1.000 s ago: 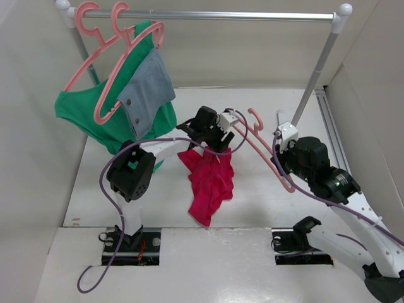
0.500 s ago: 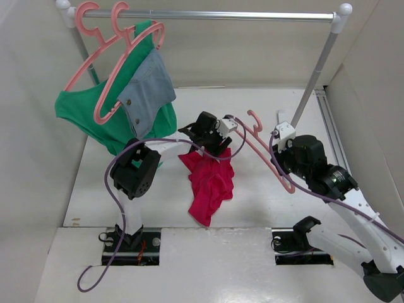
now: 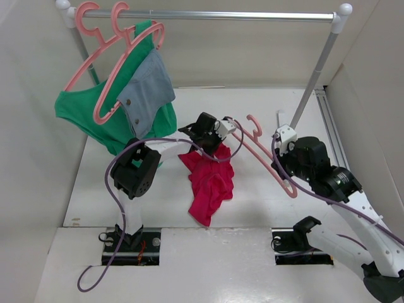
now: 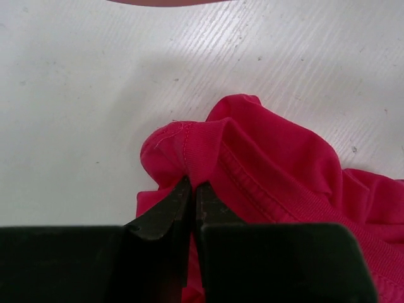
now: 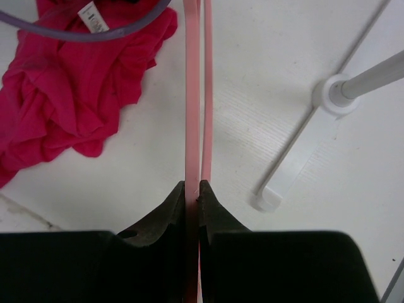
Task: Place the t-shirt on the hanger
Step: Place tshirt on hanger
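The crimson t-shirt (image 3: 211, 180) lies crumpled on the white table in the top view. My left gripper (image 4: 192, 187) is shut on a fold of the t-shirt (image 4: 265, 164) at its hemmed edge. In the top view the left gripper (image 3: 218, 140) sits at the shirt's upper edge. The pink hanger (image 3: 262, 154) slants across the table's middle right, hook pointing up. My right gripper (image 5: 193, 187) is shut on a thin bar of the hanger (image 5: 192, 95). The t-shirt (image 5: 69, 88) with its white label (image 5: 93, 17) lies left of that bar.
A clothes rail (image 3: 208, 14) spans the back, its right post (image 3: 319, 63) ending in a foot (image 5: 341, 95) on the table. Two other pink hangers (image 3: 104, 69) at the rail's left carry a green garment (image 3: 95, 117) and a grey-blue garment (image 3: 148, 85). White walls enclose the table.
My left gripper has shut on the t-shirt's edge, having stood open before. The right arm has shifted the hanger slightly lower.
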`<state>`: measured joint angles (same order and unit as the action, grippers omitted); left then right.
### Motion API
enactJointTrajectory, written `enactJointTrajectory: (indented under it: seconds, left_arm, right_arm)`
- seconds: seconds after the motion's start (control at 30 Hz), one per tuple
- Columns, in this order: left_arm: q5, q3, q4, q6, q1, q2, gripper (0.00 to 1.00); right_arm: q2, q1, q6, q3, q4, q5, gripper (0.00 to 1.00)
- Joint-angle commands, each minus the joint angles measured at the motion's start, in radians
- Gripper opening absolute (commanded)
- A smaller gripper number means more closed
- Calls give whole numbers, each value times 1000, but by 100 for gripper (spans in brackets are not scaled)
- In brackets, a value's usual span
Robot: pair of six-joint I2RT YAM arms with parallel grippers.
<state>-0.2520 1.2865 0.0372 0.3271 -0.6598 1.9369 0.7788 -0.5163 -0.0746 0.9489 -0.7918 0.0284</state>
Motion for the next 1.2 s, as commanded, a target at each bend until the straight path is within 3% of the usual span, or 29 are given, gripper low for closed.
enactJointTrajectory:
  seconds: [0.0, 0.1, 0.23, 0.57, 0.83, 0.97, 1.17]
  left_arm:
    - [17, 76, 44, -19, 9, -45, 0]
    - [42, 106, 70, -28, 20, -55, 0]
    - [86, 117, 93, -39, 20, -55, 0]
    - [105, 160, 116, -71, 20, -73, 0]
    - [100, 169, 136, -71, 29, -82, 0]
    - [66, 210, 170, -92, 29, -92, 0]
    - [42, 284, 277, -112, 29, -130, 0]
  right_arm:
    - [-10, 7, -1, 94, -47, -140, 0]
    - [0, 7, -1, 138, -122, -280, 0]
    - [0, 7, 41, 177, -199, -321, 0]
    - [-44, 7, 154, 59, -69, -462, 0]
    - [-88, 7, 205, 47, -119, -452, 0]
    - [-99, 7, 263, -27, -29, -452, 0]
    - [-69, 7, 288, -36, -9, -340, 0]
